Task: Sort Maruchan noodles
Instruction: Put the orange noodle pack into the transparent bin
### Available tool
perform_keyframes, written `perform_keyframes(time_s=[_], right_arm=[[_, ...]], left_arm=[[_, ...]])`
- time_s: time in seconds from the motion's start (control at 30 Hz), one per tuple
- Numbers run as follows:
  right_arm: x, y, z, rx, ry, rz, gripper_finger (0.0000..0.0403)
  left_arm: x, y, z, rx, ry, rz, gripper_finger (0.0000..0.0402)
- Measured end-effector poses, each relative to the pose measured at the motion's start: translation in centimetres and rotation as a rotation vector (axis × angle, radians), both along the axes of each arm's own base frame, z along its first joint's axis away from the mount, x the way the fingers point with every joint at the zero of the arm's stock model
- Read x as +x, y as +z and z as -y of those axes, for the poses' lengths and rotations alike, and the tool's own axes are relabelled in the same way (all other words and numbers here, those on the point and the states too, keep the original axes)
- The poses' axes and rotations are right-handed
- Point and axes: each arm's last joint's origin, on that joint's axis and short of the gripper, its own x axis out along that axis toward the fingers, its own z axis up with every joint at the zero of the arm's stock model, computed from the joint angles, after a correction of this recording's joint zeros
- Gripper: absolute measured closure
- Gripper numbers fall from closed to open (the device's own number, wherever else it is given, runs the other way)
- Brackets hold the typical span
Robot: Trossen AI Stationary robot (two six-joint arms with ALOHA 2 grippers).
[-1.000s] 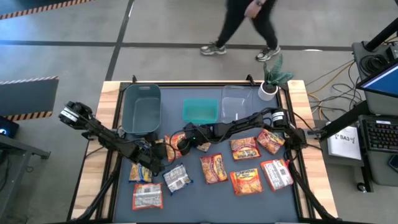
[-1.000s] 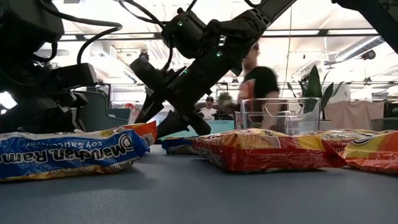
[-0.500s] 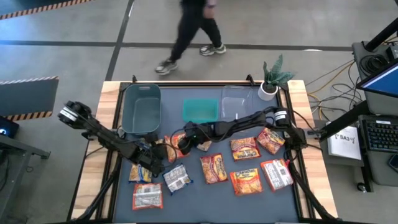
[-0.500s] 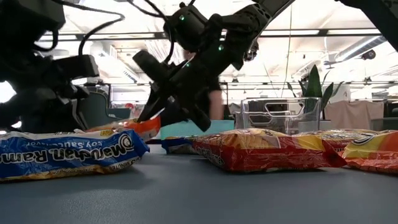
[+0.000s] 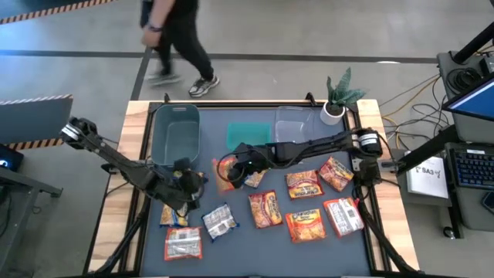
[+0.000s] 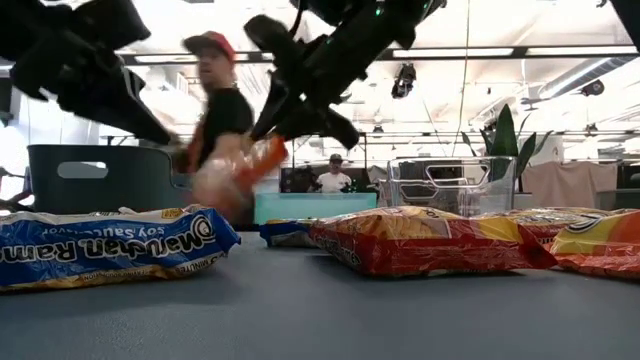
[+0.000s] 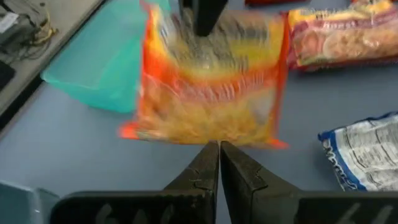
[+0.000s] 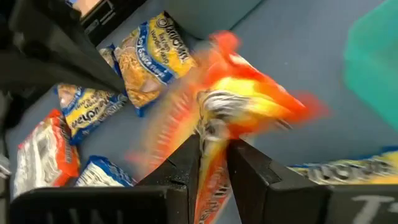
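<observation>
Several Maruchan noodle packets lie flat on the dark mat: orange-red ones (image 5: 265, 208), blue-and-yellow ones (image 5: 220, 222) and red-and-white ones (image 5: 343, 216). My right gripper (image 5: 235, 167) is shut on one orange-red packet (image 5: 224, 172), raised above the mat's middle in front of the teal bin. That packet appears blurred in the low view (image 6: 228, 172) and in the left wrist view (image 7: 208, 81). My left gripper (image 5: 193, 182) is shut and empty, raised just left of the held packet. My right gripper pinches the orange-red packet between its two fingers at one edge (image 8: 214, 132). The fingers slant down from the table's right side. The packet hangs below them, tilted and clear of the mat.
A dark grey-blue bin (image 5: 176, 135), a teal bin (image 5: 248, 137) and a clear bin (image 5: 297, 127) stand along the far edge. A potted plant (image 5: 340, 96) sits at the far right corner. A person (image 5: 174, 35) walks past beyond the table.
My right gripper has shut on the orange-red packet and risen, lifting it clear of the mat. My left gripper has gone up too and stayed shut. The person behind the table has walked toward the left.
</observation>
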Motion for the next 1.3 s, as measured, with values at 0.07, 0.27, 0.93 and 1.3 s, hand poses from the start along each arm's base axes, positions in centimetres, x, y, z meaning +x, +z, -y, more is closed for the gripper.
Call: perform_keyframes(time_s=[0.07,0.27,0.93,1.3], right_arm=[[-1.0,1.1,0.2,-0.028,-0.009,-0.025,0.0340],[-3.4,4.2,1.1,-0.067,-0.066,-0.063,0.0361],[-2.3,-0.5,1.0,-0.003,-0.093,-0.226,0.0283],[-1.5,-2.7,1.1,0.013,-0.121,-0.264,0.0153]], left_arm=[[-0.3,0.7,-0.2,0.004,-0.012,0.025,0.0402],[-1.1,2.3,-0.7,0.027,-0.019,0.100,0.0402],[4.3,-2.9,-1.1,0.137,0.039,-0.019,0.0402],[6.0,-6.7,-2.0,0.130,0.036,-0.152,0.0402]])
